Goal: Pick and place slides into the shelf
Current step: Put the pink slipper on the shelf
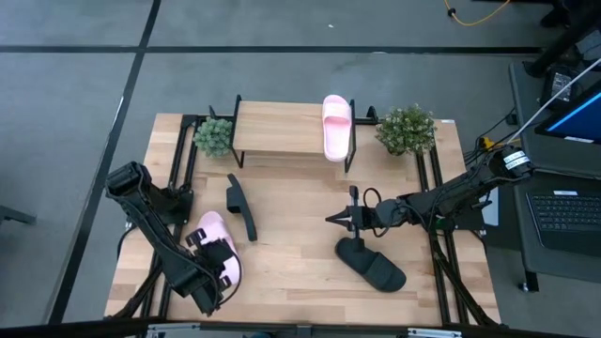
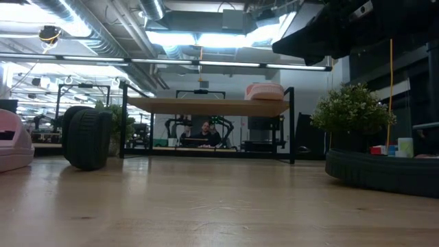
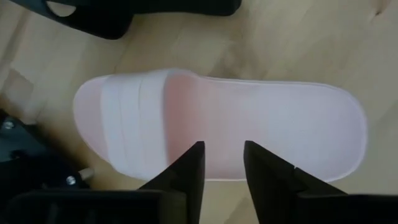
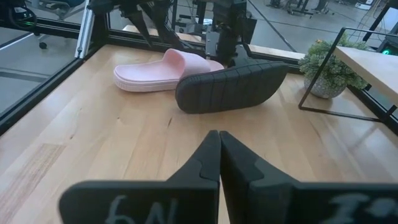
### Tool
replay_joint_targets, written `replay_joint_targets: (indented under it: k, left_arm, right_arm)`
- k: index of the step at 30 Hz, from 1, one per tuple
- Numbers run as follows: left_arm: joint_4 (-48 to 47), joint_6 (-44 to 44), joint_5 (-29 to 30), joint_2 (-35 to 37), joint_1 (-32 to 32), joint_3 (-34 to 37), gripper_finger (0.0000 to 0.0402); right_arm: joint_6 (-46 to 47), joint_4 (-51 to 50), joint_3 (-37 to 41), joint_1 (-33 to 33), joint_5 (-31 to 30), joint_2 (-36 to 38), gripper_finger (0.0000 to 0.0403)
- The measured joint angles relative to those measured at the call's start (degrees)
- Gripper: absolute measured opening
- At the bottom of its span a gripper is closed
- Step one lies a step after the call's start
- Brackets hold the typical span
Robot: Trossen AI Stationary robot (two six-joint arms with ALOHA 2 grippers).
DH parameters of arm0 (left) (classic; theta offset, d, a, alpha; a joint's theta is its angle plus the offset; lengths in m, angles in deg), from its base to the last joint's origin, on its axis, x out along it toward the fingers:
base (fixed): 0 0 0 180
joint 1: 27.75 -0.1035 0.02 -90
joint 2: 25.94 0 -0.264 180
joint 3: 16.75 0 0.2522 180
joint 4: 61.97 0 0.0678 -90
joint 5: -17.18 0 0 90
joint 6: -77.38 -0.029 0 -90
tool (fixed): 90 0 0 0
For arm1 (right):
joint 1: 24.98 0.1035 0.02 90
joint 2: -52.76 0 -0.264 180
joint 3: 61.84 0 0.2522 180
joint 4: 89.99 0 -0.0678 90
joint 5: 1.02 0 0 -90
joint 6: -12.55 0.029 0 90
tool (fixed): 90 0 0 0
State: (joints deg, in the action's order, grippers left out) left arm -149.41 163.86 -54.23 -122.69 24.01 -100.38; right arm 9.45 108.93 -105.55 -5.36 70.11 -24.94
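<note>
Counting, I found one pink slide (image 1: 336, 127) on the shelf (image 1: 282, 131); three were left. My left gripper (image 3: 222, 163) hovered spread just above the second pink slide (image 3: 217, 124). My right gripper (image 4: 219, 149), pressed together, waited between two black slides (image 1: 374, 266).

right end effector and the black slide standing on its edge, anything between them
Nothing: in the high view, bare tabletop runs from the right end effector to the black slide; the right wrist view shows the same.
</note>
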Motion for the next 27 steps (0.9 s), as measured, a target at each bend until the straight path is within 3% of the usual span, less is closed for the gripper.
replay_joint_targets:
  k: [13, 27]
  left_arm:
    - [-4.5, 0.0, 0.5, 0.0, 0.1, 0.2, 0.0115]
    - [-4.0, 0.4, 0.0, 0.0, 0.1, 6.1, 0.0115]
  right_arm:
    - [0.0, -0.9, 0.0, 0.0, 0.0, 0.0, 0.0005]
    - [0.0, -1.0, 0.0, 0.0, 0.0, 0.0, 0.0005]
